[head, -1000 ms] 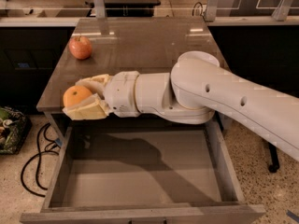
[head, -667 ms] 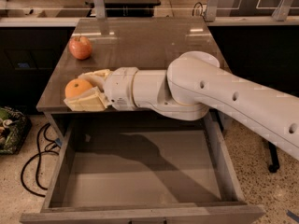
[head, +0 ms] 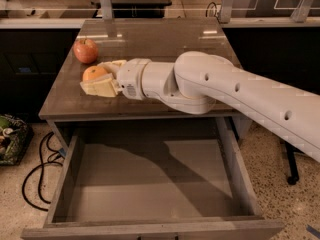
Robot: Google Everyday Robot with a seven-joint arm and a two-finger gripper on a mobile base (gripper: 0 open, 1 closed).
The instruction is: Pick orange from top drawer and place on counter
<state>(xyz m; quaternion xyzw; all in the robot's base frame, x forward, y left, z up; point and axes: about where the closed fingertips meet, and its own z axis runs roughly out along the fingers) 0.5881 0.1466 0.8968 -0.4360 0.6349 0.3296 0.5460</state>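
Observation:
The orange [head: 93, 73] is held between the cream fingers of my gripper [head: 100, 76], above the left part of the counter [head: 165, 39]. My gripper is shut on it; one finger [head: 99, 88] lies in front of the fruit, the other behind it. I cannot tell whether the orange touches the tabletop. The top drawer [head: 150, 184] stands pulled wide open below the counter's front edge, its grey floor bare. My white arm reaches in from the right across the counter.
A reddish apple [head: 86, 51] sits on the counter just behind and left of the orange. Black cables [head: 37, 174] and a basket of items [head: 10, 136] lie on the floor at the left. Chairs and benches stand behind the counter.
My gripper has carried the orange away from the drawer's edge, farther back over the counter, closer to the apple.

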